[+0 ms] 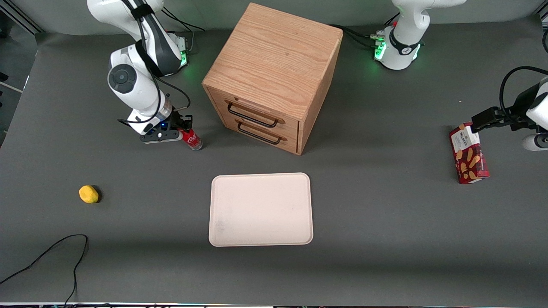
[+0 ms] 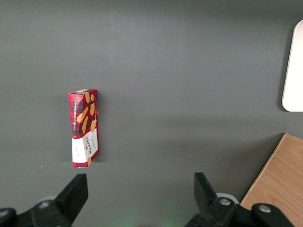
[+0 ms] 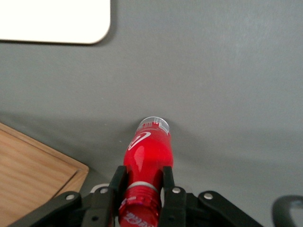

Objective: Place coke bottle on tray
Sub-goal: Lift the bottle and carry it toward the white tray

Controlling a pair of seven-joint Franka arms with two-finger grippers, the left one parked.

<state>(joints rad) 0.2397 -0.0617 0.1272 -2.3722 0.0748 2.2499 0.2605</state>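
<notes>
The coke bottle (image 1: pixel 192 140), red-labelled with a clear base, is held tilted over the grey table beside the wooden drawer cabinet, toward the working arm's end. My right gripper (image 1: pixel 184 129) is shut on its neck just below the red cap. In the right wrist view the fingers (image 3: pixel 118 182) press both sides of the coke bottle (image 3: pixel 147 153), and the gripper (image 3: pixel 143 178) straddles its neck. The cream-white tray (image 1: pixel 261 209) lies flat and bare, nearer the front camera than the cabinet. Its corner also shows in the right wrist view (image 3: pixel 52 21).
The wooden cabinet (image 1: pixel 274 77) with two black-handled drawers stands close beside the bottle. A yellow lump (image 1: pixel 88 194) lies nearer the front camera than the gripper. A red biscuit box (image 1: pixel 469 152) lies toward the parked arm's end. A black cable (image 1: pixel 64 252) curls near the front edge.
</notes>
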